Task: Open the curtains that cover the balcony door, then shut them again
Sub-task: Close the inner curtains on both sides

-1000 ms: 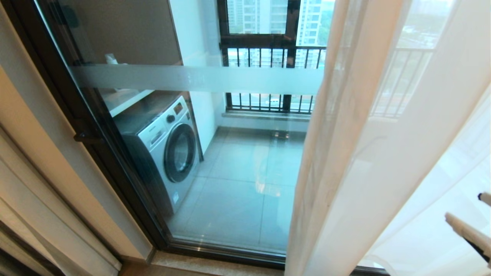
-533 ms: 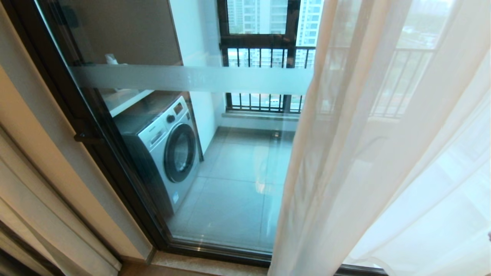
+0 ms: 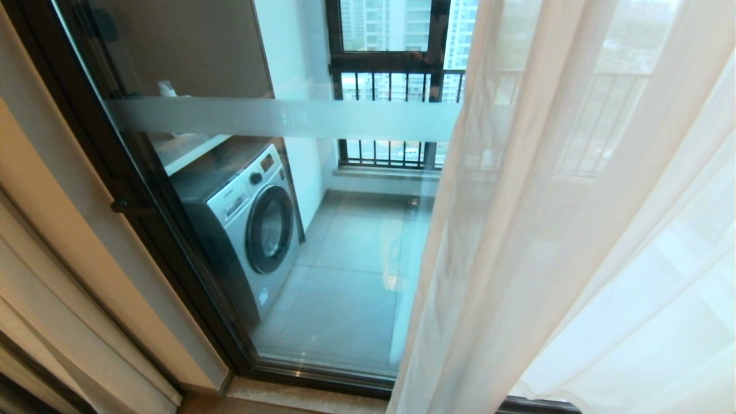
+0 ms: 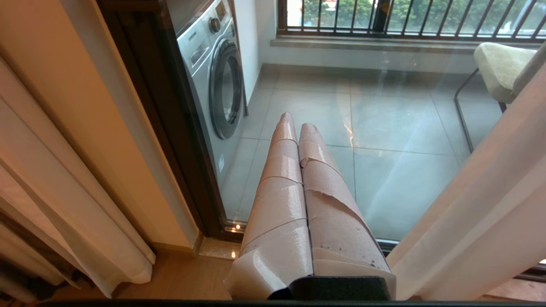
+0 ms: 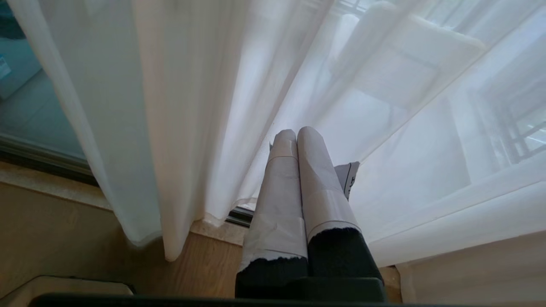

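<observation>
In the head view, the curtains (image 3: pixel 546 230) cover the right half of the balcony door (image 3: pixel 276 230); closing looks unfinished. Left wrist view: left tool (image 4: pixel 294 123) together, empty. Right wrist view: right tool (image 5: pixel 296 132) together beside the sheer fabric, holding nothing.

The curtain (image 3: pixel 552 230) hangs loose over the right half of the door (image 3: pixel 299 259), which is shut; bare glass blocks the left. The right gripper (image 5: pixel 297 133), fingers together, sits just before the folds, clear floor (image 5: pixel 64 230) beside it.
</observation>
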{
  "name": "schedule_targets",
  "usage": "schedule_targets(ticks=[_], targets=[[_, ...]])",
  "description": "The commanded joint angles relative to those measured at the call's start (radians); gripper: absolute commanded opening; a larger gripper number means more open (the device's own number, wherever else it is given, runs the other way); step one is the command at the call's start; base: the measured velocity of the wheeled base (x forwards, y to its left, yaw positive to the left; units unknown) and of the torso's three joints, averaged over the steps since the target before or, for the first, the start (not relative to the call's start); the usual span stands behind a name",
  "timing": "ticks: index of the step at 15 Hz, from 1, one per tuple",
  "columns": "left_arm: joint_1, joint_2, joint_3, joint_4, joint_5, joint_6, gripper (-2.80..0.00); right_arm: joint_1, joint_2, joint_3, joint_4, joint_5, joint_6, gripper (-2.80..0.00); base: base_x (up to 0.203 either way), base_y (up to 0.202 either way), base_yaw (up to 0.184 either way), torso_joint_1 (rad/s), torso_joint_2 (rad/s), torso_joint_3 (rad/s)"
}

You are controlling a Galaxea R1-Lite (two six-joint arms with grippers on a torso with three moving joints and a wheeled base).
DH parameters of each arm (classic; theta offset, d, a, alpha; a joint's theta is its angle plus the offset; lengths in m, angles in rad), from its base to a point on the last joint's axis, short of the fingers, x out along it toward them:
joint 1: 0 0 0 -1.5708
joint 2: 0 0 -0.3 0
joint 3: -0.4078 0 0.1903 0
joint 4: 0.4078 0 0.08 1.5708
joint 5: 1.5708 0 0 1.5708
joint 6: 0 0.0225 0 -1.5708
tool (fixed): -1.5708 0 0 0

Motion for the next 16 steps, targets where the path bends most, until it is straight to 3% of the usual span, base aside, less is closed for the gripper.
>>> schedule_targets(ticks=[1,6,10,16], targets=[[0.000,0.000,0.000,0.000,0.000,0.000,-2.80,0.000,-0.110,0.031,0.028,-0.002,0.000,-2.80,0.000,0.000,0.000,0.000,0.00,0.000],[0.001,0.000,0.000,0.001,0.000,0.000,-2.80,-0.012,-0.098,0.058,0.022,0.041,0.091,-2.80,0.000,0.000,0.000,0.000,0.00,0.000],[0.001,0.000,0.000,0.001,0.001,0.000,-2.80,-0.160,-0.111,0.058,0.115,0.184,0.086,-2.80,0.000,0.000,0.000,0.000,0.00,0.000],[0.001,0.000,0.000,0.001,0.001,0.000,-2.80,-0.117,-0.343,0.057,0.171,0.207,0.091,-2.80,0.000,0.000,0.000,0.000,0.00,0.000]])
